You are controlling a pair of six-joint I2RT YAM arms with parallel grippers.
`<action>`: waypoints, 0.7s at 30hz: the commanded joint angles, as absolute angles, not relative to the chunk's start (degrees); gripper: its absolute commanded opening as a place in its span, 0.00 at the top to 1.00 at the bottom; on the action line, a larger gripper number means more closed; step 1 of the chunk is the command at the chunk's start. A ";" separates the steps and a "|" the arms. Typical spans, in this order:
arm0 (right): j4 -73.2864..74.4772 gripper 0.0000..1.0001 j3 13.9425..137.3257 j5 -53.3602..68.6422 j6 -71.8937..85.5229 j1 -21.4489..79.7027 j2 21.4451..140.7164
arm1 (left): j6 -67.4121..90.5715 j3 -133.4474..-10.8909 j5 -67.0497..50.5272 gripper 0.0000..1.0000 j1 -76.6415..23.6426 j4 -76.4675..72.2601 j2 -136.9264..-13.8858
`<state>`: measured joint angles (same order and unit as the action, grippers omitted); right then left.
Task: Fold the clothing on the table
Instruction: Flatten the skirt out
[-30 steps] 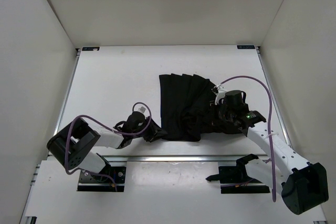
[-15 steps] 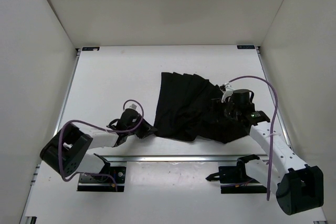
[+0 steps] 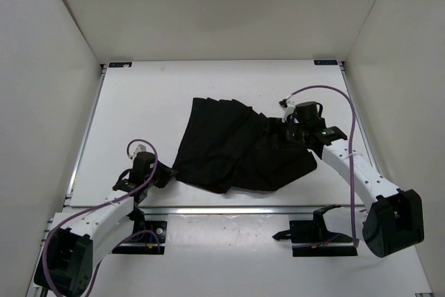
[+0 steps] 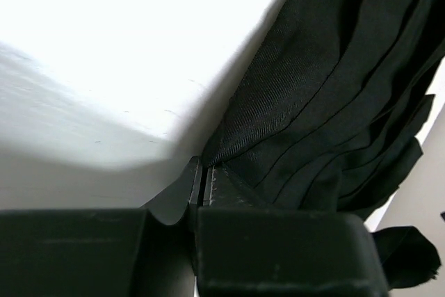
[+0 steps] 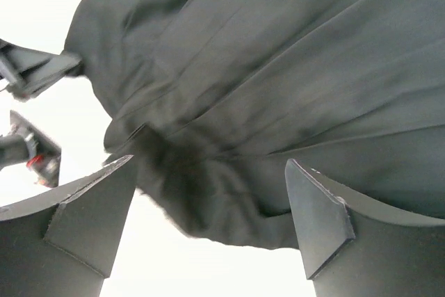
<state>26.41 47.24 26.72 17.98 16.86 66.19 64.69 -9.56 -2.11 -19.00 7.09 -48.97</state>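
Observation:
The black pleated clothing lies spread across the middle of the white table, its pleats fanning toward the back. My left gripper is at its near-left corner, shut on the fabric. In the left wrist view the jaws meet with the corner of the clothing pinched between their tips. My right gripper hovers over the garment's right side. In the right wrist view it stands open, the clothing below and nothing between its fingers.
A metal rail runs along the near edge just in front of the garment. White walls close in the left, right and back. The right arm's base mount sits below the rail. A purple cable loops off the right arm.
The left gripper shut on the garment's near-left corner and dragged it left, spreading the cloth wider. The right gripper opened, let go of the fabric and drew back slightly.

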 commanded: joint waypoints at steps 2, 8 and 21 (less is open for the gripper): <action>30.85 0.17 50.10 29.09 25.04 22.40 67.77 | 63.80 -7.74 -0.09 1.00 -18.10 10.02 -47.20; 23.57 0.17 43.43 31.73 28.21 29.44 64.25 | 63.20 -6.59 -0.61 1.00 -18.28 8.44 -46.40; 14.95 0.55 37.45 28.56 23.38 33.67 66.71 | 57.31 -9.40 -1.32 1.00 -18.37 10.63 -48.60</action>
